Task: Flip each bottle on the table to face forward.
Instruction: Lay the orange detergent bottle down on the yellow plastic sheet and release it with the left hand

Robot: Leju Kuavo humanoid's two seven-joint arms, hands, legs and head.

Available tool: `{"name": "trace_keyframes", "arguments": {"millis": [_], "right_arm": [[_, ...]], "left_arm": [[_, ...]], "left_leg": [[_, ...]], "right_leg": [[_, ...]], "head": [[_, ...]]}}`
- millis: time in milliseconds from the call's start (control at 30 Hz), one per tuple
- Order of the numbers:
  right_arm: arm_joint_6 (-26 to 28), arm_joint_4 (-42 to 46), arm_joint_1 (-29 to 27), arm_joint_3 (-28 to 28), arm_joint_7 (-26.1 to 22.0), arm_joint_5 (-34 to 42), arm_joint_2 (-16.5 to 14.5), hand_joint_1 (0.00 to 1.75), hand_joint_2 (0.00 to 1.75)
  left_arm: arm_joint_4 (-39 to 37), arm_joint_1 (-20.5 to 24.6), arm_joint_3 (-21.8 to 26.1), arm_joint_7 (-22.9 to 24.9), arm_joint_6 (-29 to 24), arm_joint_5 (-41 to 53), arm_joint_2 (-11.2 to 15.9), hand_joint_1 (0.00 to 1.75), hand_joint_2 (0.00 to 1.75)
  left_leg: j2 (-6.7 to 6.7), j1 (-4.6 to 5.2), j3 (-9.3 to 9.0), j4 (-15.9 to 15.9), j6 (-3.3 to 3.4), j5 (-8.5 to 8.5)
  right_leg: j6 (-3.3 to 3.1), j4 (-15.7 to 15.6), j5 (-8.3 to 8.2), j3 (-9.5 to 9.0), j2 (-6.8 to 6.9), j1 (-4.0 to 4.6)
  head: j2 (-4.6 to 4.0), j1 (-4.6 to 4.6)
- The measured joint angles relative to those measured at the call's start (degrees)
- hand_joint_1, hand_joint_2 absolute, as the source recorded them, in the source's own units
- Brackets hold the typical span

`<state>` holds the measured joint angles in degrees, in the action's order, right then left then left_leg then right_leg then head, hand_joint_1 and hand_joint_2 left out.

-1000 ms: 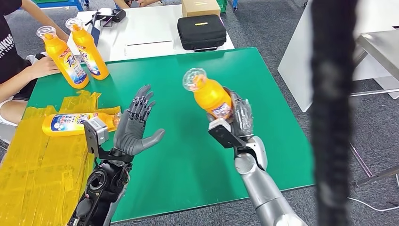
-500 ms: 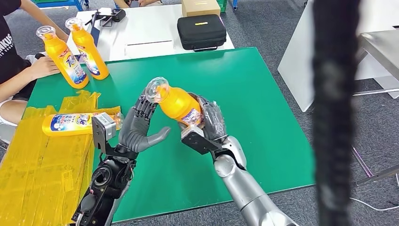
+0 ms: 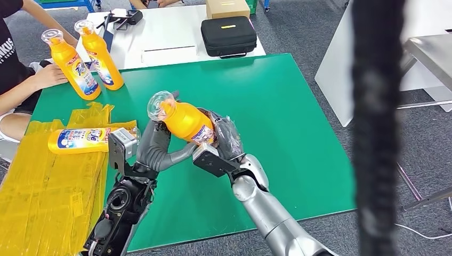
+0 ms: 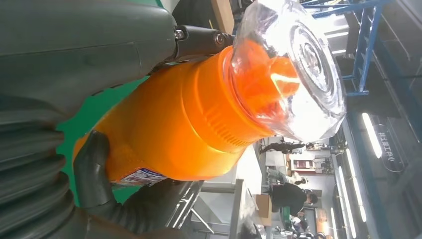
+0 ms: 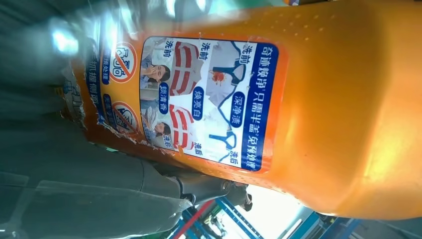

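Note:
An orange bottle (image 3: 184, 120) with a clear cap (image 3: 159, 104) hangs tilted above the green table (image 3: 298, 133), cap toward the left. My right hand (image 3: 226, 140) grips its lower body. My left hand (image 3: 154, 149) is open against it from the other side, thumb under the bottle and fingers behind it. In the left wrist view the bottle (image 4: 189, 114) lies between the grey thumb and a dark finger curled on it. The right wrist view has its back label (image 5: 209, 99) close up. Two bottles (image 3: 72, 66) (image 3: 101, 56) stand at the far left. A third bottle (image 3: 80, 140) lies on its side.
Yellow plastic sheeting (image 3: 42, 186) covers the table's left edge under the lying bottle. A person's hand (image 3: 48, 74) rests by the standing bottles. A white table (image 3: 165, 32) behind holds a black case (image 3: 228, 36) and a cardboard box (image 3: 227, 8). A dark blurred post (image 3: 376, 128) blocks the right.
My right hand carried the bottle leftward and tipped it into my left hand. The left hand, still open, now has the bottle between its thumb and fingers.

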<state>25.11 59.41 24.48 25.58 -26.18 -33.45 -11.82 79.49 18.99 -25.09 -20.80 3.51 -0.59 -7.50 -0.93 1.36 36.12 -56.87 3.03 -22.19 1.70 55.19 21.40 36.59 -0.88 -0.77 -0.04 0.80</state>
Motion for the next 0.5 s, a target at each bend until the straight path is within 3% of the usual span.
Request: {"name": "trace_keyframes", "arguments": {"millis": [500], "right_arm": [[-2.1,-2.5,1.1,2.1,-0.1,0.2,-1.4,1.75,1.75]], "left_arm": [[-0.7,0.5,0.0,0.1,-0.5,-0.4,0.0,0.00,1.75]], "left_leg": [[0.00,0.00,0.02,0.0,0.00,0.00]], "right_leg": [[0.00,0.0,0.00,0.03,0.00,0.00]], "head": [[0.00,-0.01]]}}
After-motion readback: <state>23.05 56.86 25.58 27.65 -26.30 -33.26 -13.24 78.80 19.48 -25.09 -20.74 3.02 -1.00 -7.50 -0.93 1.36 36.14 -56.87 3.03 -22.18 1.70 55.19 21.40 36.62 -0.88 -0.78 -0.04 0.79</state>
